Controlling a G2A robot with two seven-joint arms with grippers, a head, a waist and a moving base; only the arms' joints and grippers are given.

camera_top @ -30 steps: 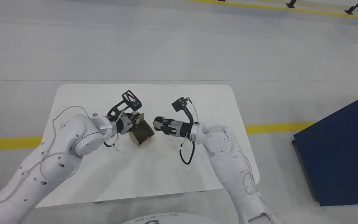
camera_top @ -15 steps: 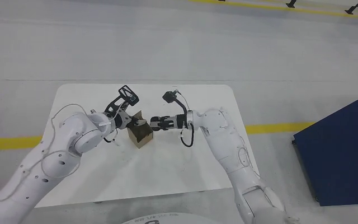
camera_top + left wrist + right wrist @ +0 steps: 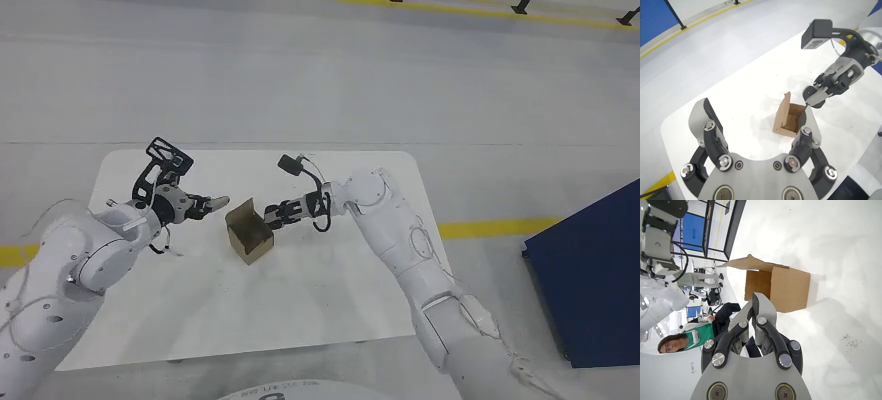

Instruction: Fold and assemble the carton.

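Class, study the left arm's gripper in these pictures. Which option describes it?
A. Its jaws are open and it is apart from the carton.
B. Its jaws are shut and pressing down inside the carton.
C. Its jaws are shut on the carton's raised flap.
A. The left gripper has its jaws spread wide, and the top view shows bare table between it and the carton.

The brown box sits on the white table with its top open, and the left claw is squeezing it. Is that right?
Not quite. The left gripper is open and apart from the carton, not squeezing it; the left wrist view shows this. The carton does sit on the white table with its top open.
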